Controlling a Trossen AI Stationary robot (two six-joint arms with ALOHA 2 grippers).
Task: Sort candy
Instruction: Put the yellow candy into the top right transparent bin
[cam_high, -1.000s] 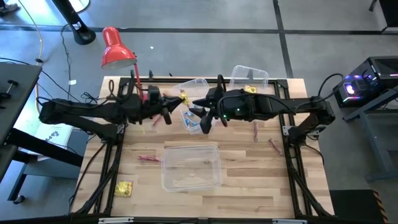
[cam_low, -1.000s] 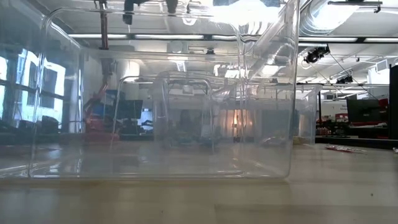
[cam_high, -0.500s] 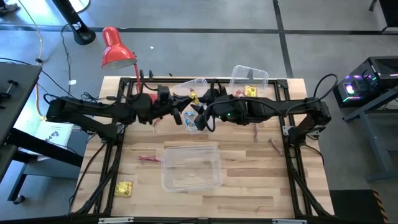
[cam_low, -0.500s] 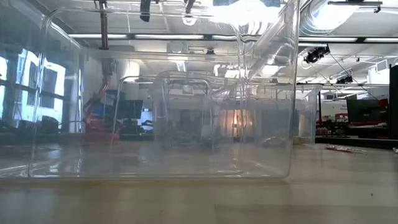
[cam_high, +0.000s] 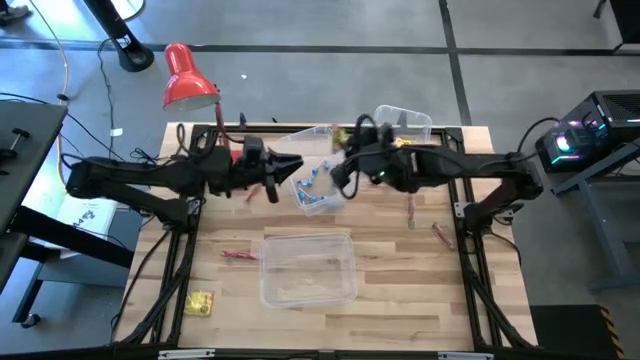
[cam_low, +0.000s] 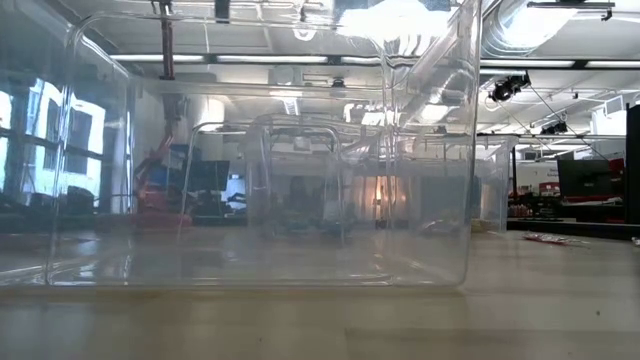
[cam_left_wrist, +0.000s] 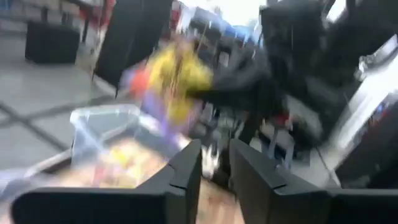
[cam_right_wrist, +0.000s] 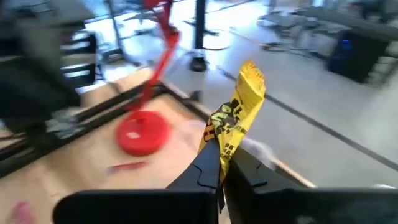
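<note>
Right gripper: the right gripper (cam_right_wrist: 221, 163) has its fingers pinched together on a yellow candy packet (cam_right_wrist: 236, 118), gripped by the lower end so most of the wrapper stands free above the fingertips; in the high view it hangs over the far edge of the table (cam_high: 400, 300), near the middle.
Why held so: judging by the task, the packet is being carried to a bin, and the end grip should let it fall clear once the fingers part.
Left gripper: the left gripper (cam_left_wrist: 214, 163) shows only a narrow gap between its fingers and nothing visible in it; in the high view it sits just left of the blue-candy bin (cam_high: 312, 188), pointing toward the right gripper.
Blue-candy bin: a small clear bin at the far middle of the table, tilted, with several blue twist-wrapped pieces (cam_high: 318, 180) inside.
Far-right bin: a clear bin (cam_high: 402, 124) near the far right corner, holding yellow packets; probably where the carried one belongs.
Large bin: a clear bin (cam_high: 305, 268) at the table's centre, close to the near edge, apparently without candy.
Loose candy: 1 yellow packet (cam_high: 199, 303) at the near left corner; red-pink sticks (cam_high: 238, 256) left of the large bin; 2 more sticks (cam_high: 441, 235) toward the right edge.
On the table: a red desk lamp (cam_high: 186, 78) near the far left corner.
</note>
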